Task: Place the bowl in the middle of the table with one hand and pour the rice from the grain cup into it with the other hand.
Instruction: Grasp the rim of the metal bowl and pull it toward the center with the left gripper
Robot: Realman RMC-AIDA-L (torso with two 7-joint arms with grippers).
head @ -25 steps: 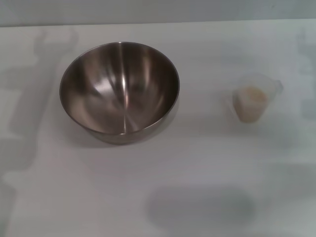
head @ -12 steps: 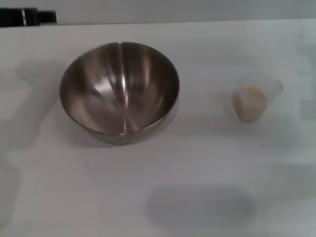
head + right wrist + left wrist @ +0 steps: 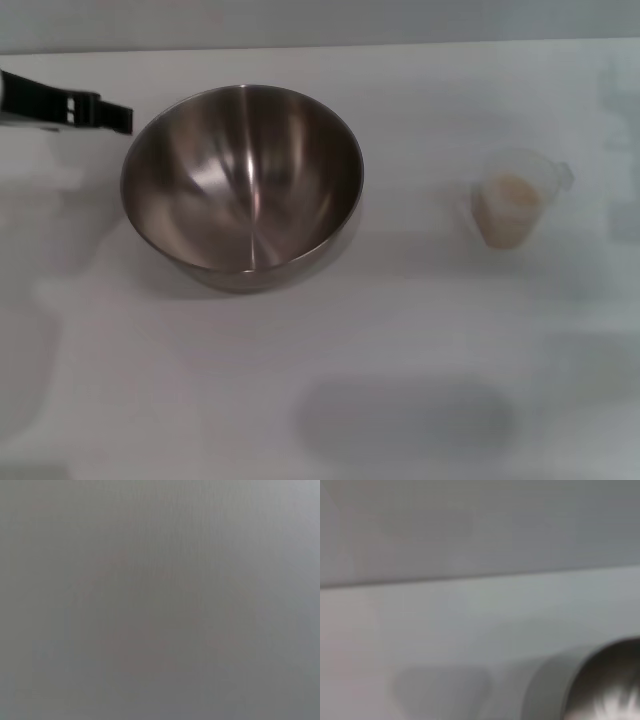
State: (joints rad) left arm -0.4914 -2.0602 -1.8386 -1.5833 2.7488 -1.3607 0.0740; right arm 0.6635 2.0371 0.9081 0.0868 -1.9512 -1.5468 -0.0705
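Shiny steel is what you see first: one big bowl [image 3: 242,185] sits on the white table [image 3: 400,330], left of the middle. There is nothing inside it. Far off to its right stands one small clear grain cup [image 3: 515,205], upright, well apart from the bowl. The cup holds pale rice [image 3: 508,200], and its little spout points to the right.

You have one left gripper [image 3: 100,112] in view. It is black and comes in from the left edge, just beside the bowl's far left rim. You cannot tell if its fingers are wide or narrow. The left wrist view shows only a bit of the bowl's rim [image 3: 612,680] in one corner. Your right gripper is not in view.
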